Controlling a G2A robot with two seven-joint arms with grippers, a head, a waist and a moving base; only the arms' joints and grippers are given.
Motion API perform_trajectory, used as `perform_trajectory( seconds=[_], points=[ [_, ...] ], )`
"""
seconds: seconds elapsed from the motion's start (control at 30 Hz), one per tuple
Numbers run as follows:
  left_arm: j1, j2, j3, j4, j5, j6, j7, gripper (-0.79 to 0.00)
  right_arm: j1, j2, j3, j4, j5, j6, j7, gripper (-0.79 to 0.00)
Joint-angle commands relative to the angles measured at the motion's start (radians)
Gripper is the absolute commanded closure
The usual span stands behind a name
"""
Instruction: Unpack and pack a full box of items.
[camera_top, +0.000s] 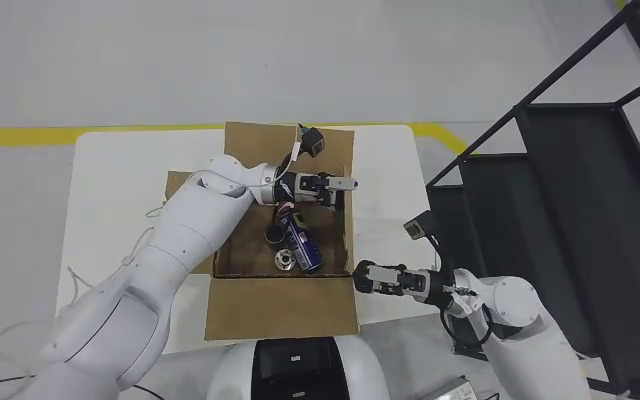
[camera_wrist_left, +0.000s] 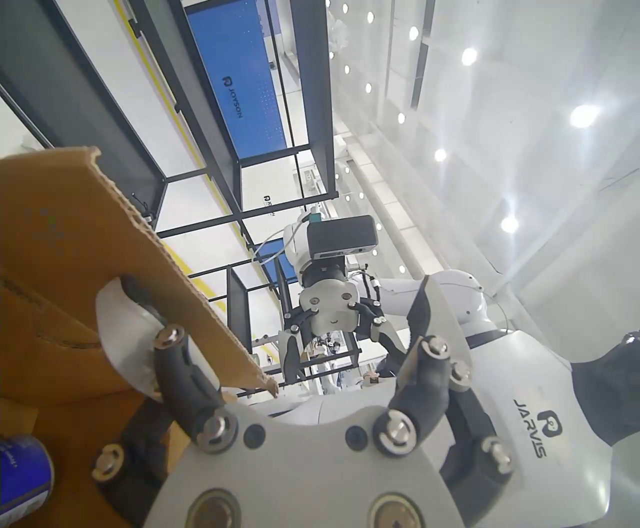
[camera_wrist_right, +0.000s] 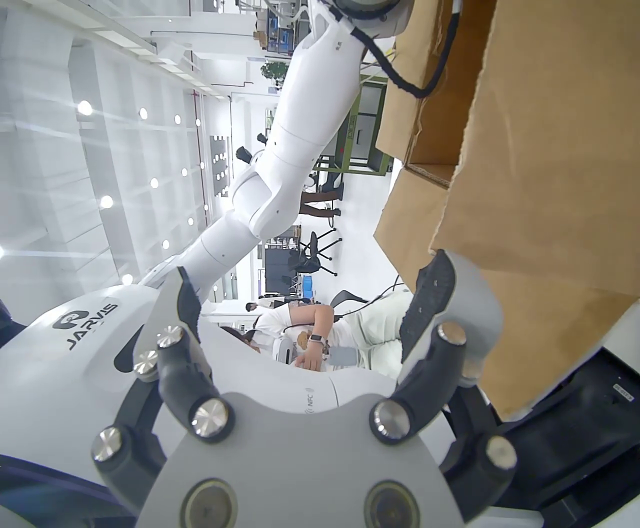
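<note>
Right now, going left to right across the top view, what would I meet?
Bare white table → cardboard box → blue can lying inside it → right gripper, jaws open, by the box's near right corner → black metal rack.

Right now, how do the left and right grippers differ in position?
The left gripper is over the box, a cardboard edge between its fingers; the right gripper is outside the box, by its near corner. The left gripper is farther from the robot than the right gripper. Both are open, holding nothing.
</note>
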Motion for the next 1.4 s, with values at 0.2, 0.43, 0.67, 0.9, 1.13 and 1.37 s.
perform_trajectory(
  seconds=[0.2,0.43,0.67,0.9,1.13,1.37],
  points=[
    [0.018,0.007,-0.021,-0.029,0.025,0.026,0.053,-0.785,0.009,0.002,-0.024,-0.045,0.019,-0.012,0.023,-0.785],
    [0.016,-0.030,0.011,-0.062,0.058,0.053,0.070,-0.785,0.025,0.007,-0.063,-0.057,-0.028,0.024,0.029,-0.785],
    [-0.007,-0.078,0.042,-0.009,0.065,0.040,0.034,-0.785,0.011,0.010,-0.026,-0.044,-0.143,0.114,-0.151,-0.785],
    [-0.004,-0.048,-0.022,0.014,0.109,-0.011,0.011,-0.785,-0.014,0.014,0.002,-0.034,-0.269,0.235,-0.280,-0.785],
    [0.095,0.073,-0.192,-0.147,0.208,0.004,-0.003,-0.785,0.092,0.008,-0.121,0.073,-0.417,0.392,-0.373,-0.785],
    [0.361,0.214,-0.503,-0.538,0.340,0.093,0.053,-0.785,0.168,0.002,-0.191,0.094,-0.450,0.429,-0.391,-0.785]
  ],
)
